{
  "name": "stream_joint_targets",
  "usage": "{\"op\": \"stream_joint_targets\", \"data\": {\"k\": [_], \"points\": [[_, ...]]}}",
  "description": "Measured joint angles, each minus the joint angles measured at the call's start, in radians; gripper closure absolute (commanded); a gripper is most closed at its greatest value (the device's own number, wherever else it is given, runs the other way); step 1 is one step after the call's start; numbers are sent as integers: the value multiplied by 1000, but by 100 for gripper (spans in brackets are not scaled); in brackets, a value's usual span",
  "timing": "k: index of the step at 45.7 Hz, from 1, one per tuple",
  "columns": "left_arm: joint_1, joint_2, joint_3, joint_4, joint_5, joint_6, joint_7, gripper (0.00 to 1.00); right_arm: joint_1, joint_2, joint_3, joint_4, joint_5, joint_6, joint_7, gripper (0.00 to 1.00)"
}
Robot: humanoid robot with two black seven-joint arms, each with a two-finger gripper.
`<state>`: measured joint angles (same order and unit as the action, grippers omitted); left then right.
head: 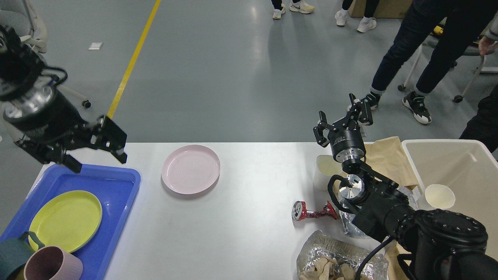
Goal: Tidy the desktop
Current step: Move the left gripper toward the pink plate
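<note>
The white desktop fills the lower half of the head view. A pink plate lies on it left of centre. A crushed red can, a white paper cup, brown paper and crumpled foil lie at the right. My left gripper is open and empty, raised above the far edge of the blue tray. My right gripper is open and empty, held up above the paper cup.
The blue tray holds a yellow-green plate, a pink mug and a dark teal mug. A beige bin at the right holds a paper cup. People walk on the floor beyond the table. A chair stands at far left.
</note>
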<state>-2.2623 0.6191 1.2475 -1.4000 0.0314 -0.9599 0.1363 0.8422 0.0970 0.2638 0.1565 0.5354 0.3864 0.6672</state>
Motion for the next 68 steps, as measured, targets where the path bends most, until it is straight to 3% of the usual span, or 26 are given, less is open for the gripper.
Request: {"op": "stream_joint_targets", "data": {"k": [8,16,32,52,59,68], "points": [[-89,-15,-4,8,-16,0,3,5,0,0,0,0,0,0,0,0],[105,-68,-6,67,-58,31,4,5,0,0,0,0,0,0,0,0],[509,-214,-5,110,-302,521,11,6,0,0,0,0,0,0,0,0],[761,-345,-239,119,-548,1120,12,6,0,1,0,0,0,0,0,0],[832,-360,-319,176,-578,1239,13,6,0,1,0,0,0,0,0,0],[908,-370,-350,298,-699,1271,12,6,0,1,1,0,0,0,0,0]]}}
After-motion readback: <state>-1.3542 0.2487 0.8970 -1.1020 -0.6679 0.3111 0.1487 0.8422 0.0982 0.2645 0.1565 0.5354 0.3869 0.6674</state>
